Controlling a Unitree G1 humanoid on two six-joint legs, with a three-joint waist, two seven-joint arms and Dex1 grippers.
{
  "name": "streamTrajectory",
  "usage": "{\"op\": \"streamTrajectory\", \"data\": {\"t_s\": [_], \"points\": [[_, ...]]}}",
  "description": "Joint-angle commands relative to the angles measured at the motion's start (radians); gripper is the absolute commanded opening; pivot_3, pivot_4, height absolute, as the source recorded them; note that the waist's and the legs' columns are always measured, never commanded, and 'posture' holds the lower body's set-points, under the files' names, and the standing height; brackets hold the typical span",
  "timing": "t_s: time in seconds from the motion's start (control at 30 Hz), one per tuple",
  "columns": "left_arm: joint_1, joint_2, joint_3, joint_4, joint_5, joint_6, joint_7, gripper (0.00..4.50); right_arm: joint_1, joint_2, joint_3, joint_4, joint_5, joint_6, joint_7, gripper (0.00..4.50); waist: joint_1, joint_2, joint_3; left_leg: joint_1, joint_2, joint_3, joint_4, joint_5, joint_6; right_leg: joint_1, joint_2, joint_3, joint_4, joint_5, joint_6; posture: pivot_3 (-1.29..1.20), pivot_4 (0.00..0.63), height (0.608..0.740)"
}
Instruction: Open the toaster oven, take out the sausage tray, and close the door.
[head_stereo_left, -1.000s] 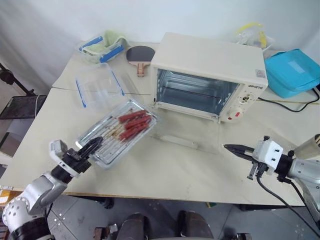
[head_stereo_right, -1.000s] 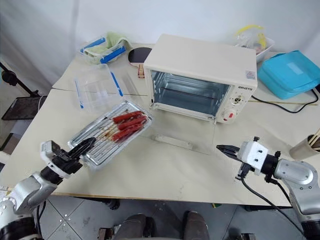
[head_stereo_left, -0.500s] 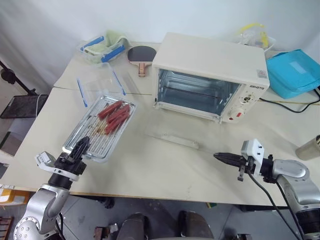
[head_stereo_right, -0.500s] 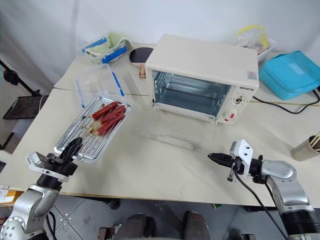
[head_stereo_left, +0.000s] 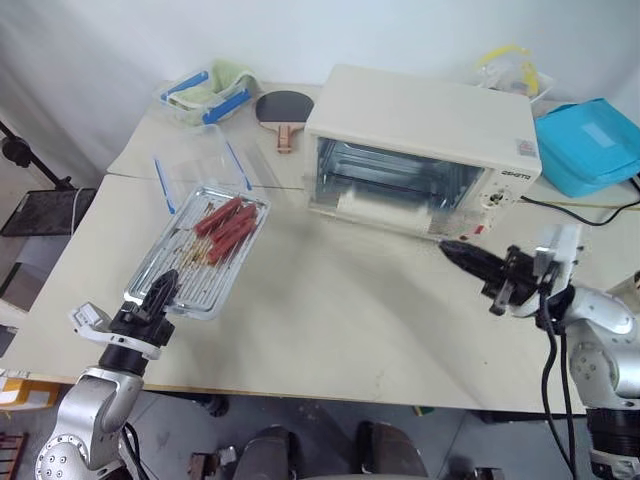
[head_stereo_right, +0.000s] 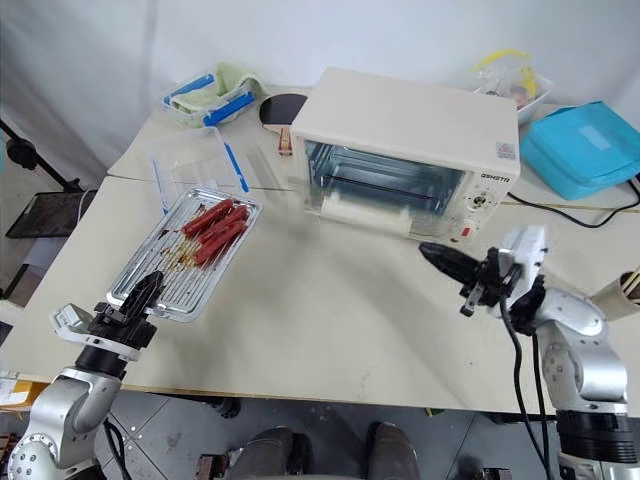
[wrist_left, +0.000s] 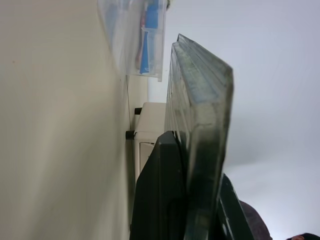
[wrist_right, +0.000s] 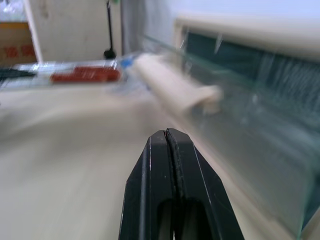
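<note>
The cream-white toaster oven (head_stereo_left: 420, 125) stands at the back middle of the table. Its glass door (head_stereo_left: 385, 205) hangs partway up in a blur, with the cream bar handle (wrist_right: 170, 85) leading. My right gripper (head_stereo_left: 447, 247) is shut and empty, pointing at the oven's lower right corner just below the door; I cannot tell whether it touches. The sausage tray (head_stereo_left: 200, 250), shiny metal with several red sausages at its far end, is held a little above the left of the table. My left gripper (head_stereo_left: 160, 290) is shut on the tray's near rim (wrist_left: 200, 90).
A clear plastic box with blue clips (head_stereo_left: 200, 165) sits just behind the tray. Further back are a second blue-clipped box (head_stereo_left: 200, 92) and a paddle (head_stereo_left: 283, 108). A blue container (head_stereo_left: 585, 140) and black cable (head_stereo_left: 560, 205) lie right of the oven.
The door swung up from lying flat open to partly raised. My right gripper rose and moved in toward the oven front. The tray swung left and settled, then stayed with my left gripper.
</note>
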Motion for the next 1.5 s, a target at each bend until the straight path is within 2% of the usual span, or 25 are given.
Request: {"op": "streamTrajectory", "data": {"t_s": [0.03, 0.07, 0.17, 0.27, 0.43, 0.57, 0.67, 0.93, 1.17, 1.37, 1.5], "points": [[0.011, 0.025, -0.022, -0.024, -0.034, 0.037, -0.04, 0.0, -0.008, -0.022, -0.052, -0.057, 0.009, 0.029, -0.052, 0.03, 0.003, 0.0, 0.0, 0.0, 0.0, 0.0, 0.0, 0.0, 0.0, 0.0, 0.0, 0.0, 0.0, 0.0, 0.0, 0.0, 0.15, 0.74], [0.008, 0.031, -0.035, -0.014, -0.034, 0.049, -0.043, 0.0, 0.016, -0.041, -0.068, -0.064, 0.04, 0.058, -0.021, 0.03, 0.008, 0.0, 0.0, 0.0, 0.0, 0.0, 0.0, 0.0, 0.0, 0.0, 0.0, 0.0, 0.0, 0.0, 0.0, 0.0, 0.15, 0.74], [-0.007, 0.069, -0.07, 0.026, -0.034, 0.091, -0.067, 0.0, 0.09, -0.073, -0.121, -0.063, 0.031, 0.035, 0.028, 0.57, 0.022, 0.0, 0.0, -0.001, 0.0, 0.0, 0.0, -0.001, 0.001, 0.0, 0.0, 0.0, -0.002, 0.0, 0.0, 0.0, 0.15, 0.74], [-0.036, 0.137, -0.107, 0.093, -0.034, 0.152, -0.103, 0.0, 0.186, -0.1, -0.163, -0.059, -0.025, -0.042, 0.1, 1.51, 0.021, 0.0, 0.0, -0.001, -0.001, 0.0, 0.0, -0.001, 0.002, 0.0, 0.0, 0.001, -0.002, 0.0, 0.0, 0.0, 0.15, 0.74], [-0.097, 0.335, -0.253, 0.244, -0.034, 0.293, -0.185, 0.0, 0.386, -0.108, -0.253, -0.125, -0.052, -0.12, 0.177, 3.09, 0.019, 0.001, 0.0, 0.0, -0.001, 0.001, 0.0, -0.001, 0.002, 0.0, 0.002, 0.0, -0.002, 0.0, 0.0, 0.0, 0.15, 0.74], [-0.225, 0.443, -0.41, 0.403, -0.034, 0.37, -0.233, 0.0, 0.571, -0.083, -0.303, -0.192, -0.081, -0.191, 0.235, 4.4, 0.018, 0.002, 0.0, 0.001, 0.0, 0.003, -0.001, -0.001, 0.001, 0.0, 0.003, 0.001, -0.001, 0.0, 0.0, 0.0, 0.15, 0.74], [-0.343, 0.478, -0.532, 0.51, -0.021, 0.406, -0.259, 0.0, 0.621, -0.063, -0.345, -0.204, -0.069, -0.185, 0.193, 4.46, 0.017, 0.003, 0.0, 0.002, -0.001, 0.003, -0.001, -0.001, 0.001, 0.0, 0.003, 0.003, -0.001, 0.0, 0.001, 0.0, 0.15, 0.74], [-0.66, 0.392, -0.714, 0.752, 0.34, 0.456, -0.476, 0.0, 0.748, -0.002, -0.403, -0.295, -0.067, -0.192, 0.147, 4.46, 0.02, 0.003, 0.0, 0.002, -0.002, 0.005, -0.004, -0.001, 0.0, -0.001, 0.004, 0.0, -0.002, 0.001, 0.001, 0.0, 0.15, 0.74], [-0.799, 0.312, -0.828, 0.836, 0.659, 0.448, -0.731, 0.0, 0.828, 0.028, -0.44, -0.347, -0.058, -0.191, 0.125, 4.46, 0.019, 0.003, 0.0, 0.001, -0.003, 0.009, -0.008, 0.0, -0.001, -0.003, 0.008, 0.0, -0.007, 0.001, 0.002, 0.0, 0.15, 0.74], [-0.892, 0.258, -0.896, 0.923, 0.892, 0.408, -0.873, 0.0, 0.846, 0.034, -0.442, -0.366, -0.055, -0.188, 0.112, 4.46, 0.024, 0.003, 0.0, 0.002, 0.0, 0.008, -0.008, 0.002, -0.004, -0.003, 0.009, 0.003, -0.007, 0.001, 0.002, 0.0, 0.15, 0.74], [-0.905, 0.262, -0.914, 0.929, 1.001, 0.39, -0.952, 0.89, 0.836, 0.028, -0.432, -0.363, -0.057, -0.184, 0.104, 4.5, 0.022, 0.003, -0.001, 0.003, 0.001, 0.008, -0.008, 0.001, -0.004, -0.003, 0.008, 0.004, -0.006, 0.001, 0.002, 0.0, 0.15, 0.74]]}}
